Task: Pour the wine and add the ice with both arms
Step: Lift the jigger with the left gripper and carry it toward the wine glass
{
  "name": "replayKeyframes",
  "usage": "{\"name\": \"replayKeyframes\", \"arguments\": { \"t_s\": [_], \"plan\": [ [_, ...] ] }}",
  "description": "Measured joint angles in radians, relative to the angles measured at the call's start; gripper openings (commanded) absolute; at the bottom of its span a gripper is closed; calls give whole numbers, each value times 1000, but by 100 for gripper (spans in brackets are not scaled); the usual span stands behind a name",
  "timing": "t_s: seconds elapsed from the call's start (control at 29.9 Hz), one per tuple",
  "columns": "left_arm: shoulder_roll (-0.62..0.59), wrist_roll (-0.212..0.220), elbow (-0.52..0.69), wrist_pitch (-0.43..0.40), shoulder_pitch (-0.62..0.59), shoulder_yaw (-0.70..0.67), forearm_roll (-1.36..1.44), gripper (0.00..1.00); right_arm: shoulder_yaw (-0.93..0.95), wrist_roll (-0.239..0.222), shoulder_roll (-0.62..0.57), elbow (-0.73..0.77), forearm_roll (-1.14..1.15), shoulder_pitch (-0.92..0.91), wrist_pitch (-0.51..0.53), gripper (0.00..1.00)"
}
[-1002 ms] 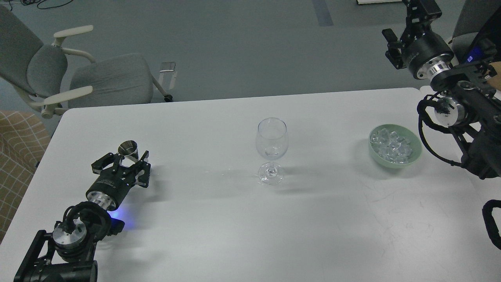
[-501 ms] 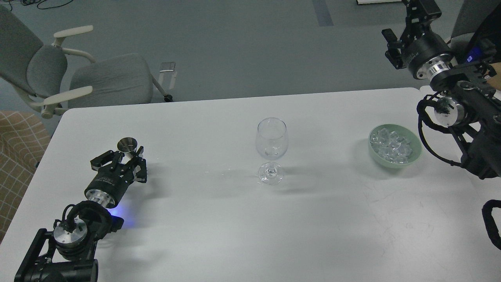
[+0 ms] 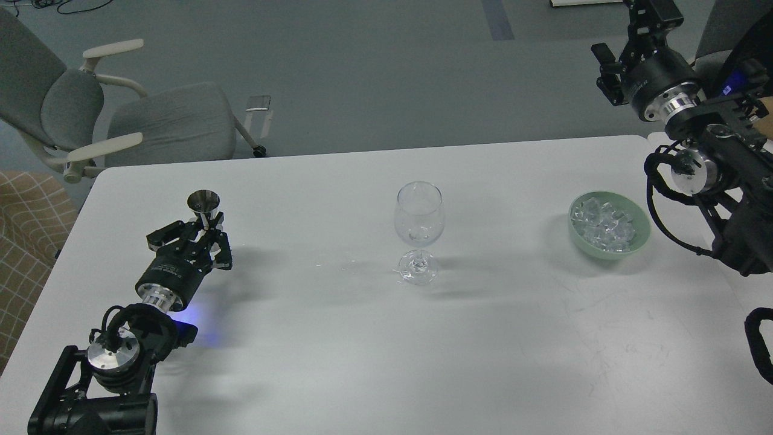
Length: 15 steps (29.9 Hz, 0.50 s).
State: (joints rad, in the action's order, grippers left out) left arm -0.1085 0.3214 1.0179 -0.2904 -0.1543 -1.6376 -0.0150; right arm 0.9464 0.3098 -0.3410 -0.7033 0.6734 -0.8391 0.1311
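A clear, empty-looking wine glass (image 3: 419, 220) stands upright at the middle of the white table (image 3: 362, 338). A pale green bowl (image 3: 641, 238) at the right holds several clear ice chunks (image 3: 603, 222). My left gripper (image 3: 207, 227) is at the left of the table, shut on the stem of a small shiny metal measuring cup (image 3: 203, 204), which it holds upright with its mouth up. My right gripper (image 3: 646, 15) is raised high beyond the table's far right corner, above and behind the bowl. One of its fingers is cut off by the top edge.
A grey office chair (image 3: 121, 121) stands beyond the table's far left corner. A checked tan cushion (image 3: 24, 241) is past the left edge. My right arm's thick links (image 3: 718, 181) hang over the table's right edge beside the bowl.
My left gripper has moved forward and slightly right with the metal cup, which now stands more upright and higher in view. The right arm has barely shifted.
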Motion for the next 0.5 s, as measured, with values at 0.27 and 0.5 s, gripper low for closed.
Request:
{"name": "replayKeyframes", "arguments": {
  "t_s": [0.27, 0.5],
  "plan": [
    [-65, 21, 147, 97, -37, 2, 1, 0, -1, 0, 1, 1, 0, 1, -1, 100],
    [-152, 83, 316, 164, -49, 92, 15, 0, -1, 0, 3, 1, 0, 2, -1, 100]
  ]
}}
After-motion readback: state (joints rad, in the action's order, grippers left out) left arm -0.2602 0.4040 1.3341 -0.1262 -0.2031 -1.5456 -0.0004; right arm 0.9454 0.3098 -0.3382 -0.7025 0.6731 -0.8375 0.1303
